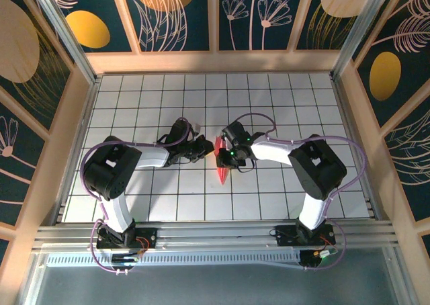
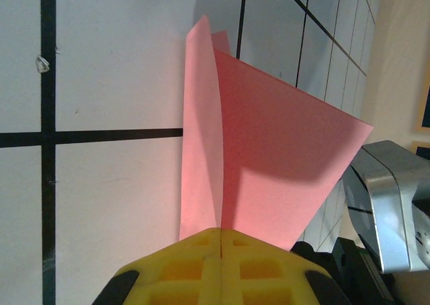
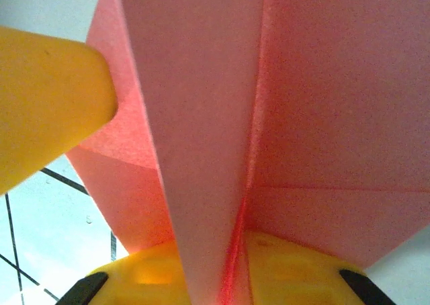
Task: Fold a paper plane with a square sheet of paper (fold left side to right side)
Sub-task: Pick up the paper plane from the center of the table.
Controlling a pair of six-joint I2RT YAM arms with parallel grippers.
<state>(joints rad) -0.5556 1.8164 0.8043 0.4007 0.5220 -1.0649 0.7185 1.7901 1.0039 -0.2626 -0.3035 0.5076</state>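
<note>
Progress: paper plane (image 1: pixel 222 162) already creased into a pointed dart.
Left gripper (image 2: pixel 220 234): clamped tight, fold pinched.
Right gripper (image 3: pixel 236 246): clamped tight, paper pinched.
Remaining: flattening and release, judged.

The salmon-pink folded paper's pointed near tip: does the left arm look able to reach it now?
Probably yes, but only after letting go: the left fingers are shut on the salmon-pink folded paper, and bare white grid table surrounds its tip.
</note>
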